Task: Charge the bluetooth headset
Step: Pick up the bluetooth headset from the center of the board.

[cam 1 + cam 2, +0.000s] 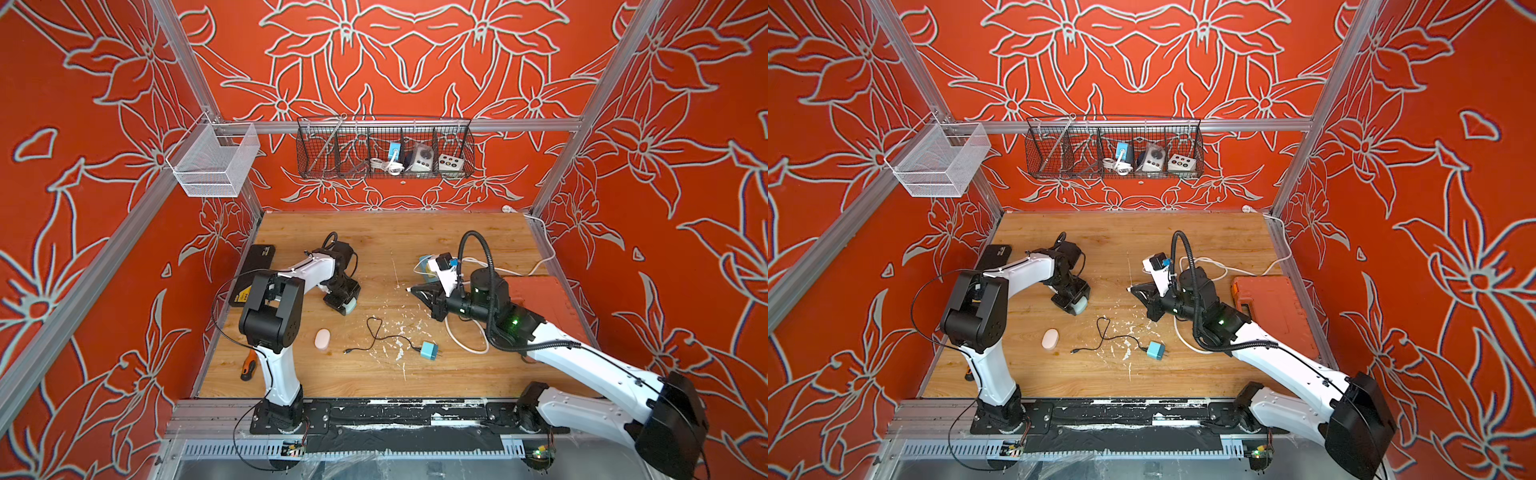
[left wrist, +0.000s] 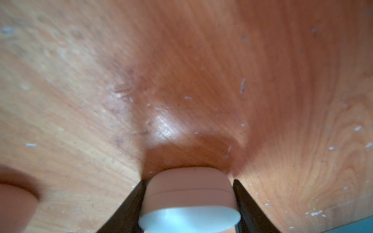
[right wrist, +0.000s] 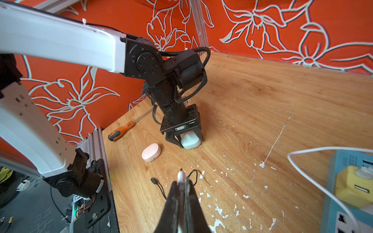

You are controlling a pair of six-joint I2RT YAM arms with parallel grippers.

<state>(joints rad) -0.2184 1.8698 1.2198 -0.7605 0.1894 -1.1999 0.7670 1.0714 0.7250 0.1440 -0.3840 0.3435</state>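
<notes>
A pale blue-green headset case (image 2: 189,193) stands on the wooden table, and my left gripper (image 2: 188,181) is shut on it, one black finger against each side. Both top views show the case (image 1: 350,307) (image 1: 1080,306) under that gripper (image 1: 347,305); the right wrist view shows it too (image 3: 190,142). My right gripper (image 3: 181,182) is shut on a white cable plug (image 3: 181,175), held above the table centre (image 1: 411,289), apart from the case. A pink case (image 1: 322,338) (image 3: 151,152) lies closer to the front.
A black cable (image 1: 376,332) with a blue adapter (image 1: 429,350) lies mid-table. A blue power strip (image 3: 343,201) carries a yellow adapter (image 3: 351,187). An orange toolbox (image 1: 1275,307) sits right, a screwdriver (image 3: 121,131) and a black box (image 1: 255,270) left. Wire baskets (image 1: 384,147) hang behind.
</notes>
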